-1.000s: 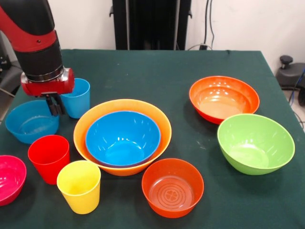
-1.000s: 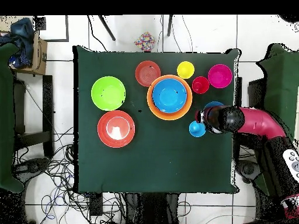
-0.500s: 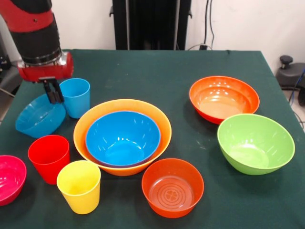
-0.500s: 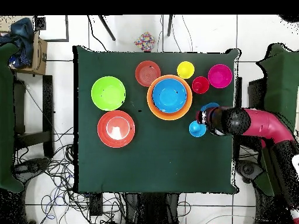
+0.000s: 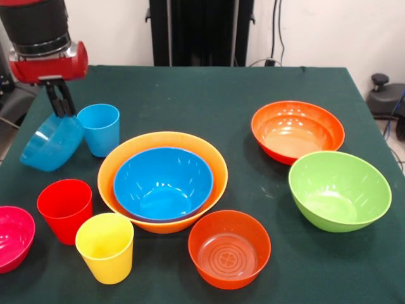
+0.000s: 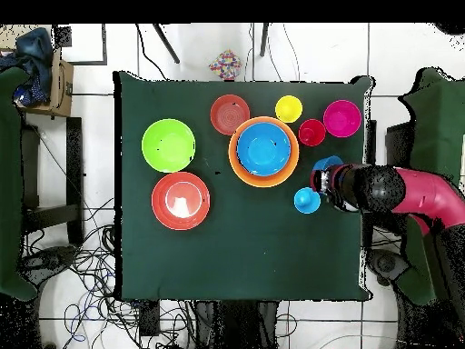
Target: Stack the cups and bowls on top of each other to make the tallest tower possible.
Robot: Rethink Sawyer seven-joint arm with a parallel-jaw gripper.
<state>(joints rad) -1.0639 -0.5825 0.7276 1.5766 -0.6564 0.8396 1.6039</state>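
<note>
One small light blue bowl [image 5: 50, 143] up off the desk [image 5: 253, 82]!
Tool [image 5: 61, 104] pinches its rim, bowl tilted, far left beside the light blue cup [image 5: 100, 129].

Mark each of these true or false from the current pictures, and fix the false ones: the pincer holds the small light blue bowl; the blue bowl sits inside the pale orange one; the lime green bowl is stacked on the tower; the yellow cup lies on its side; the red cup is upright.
1. The pincer holds the small light blue bowl by its rim, tilted: true.
2. The blue bowl sits inside the pale orange bowl: true.
3. The lime green bowl is on the tower: false, it stands alone on the table.
4. The yellow cup lies on its side: false, it is upright.
5. The red cup is upright: true.
</note>
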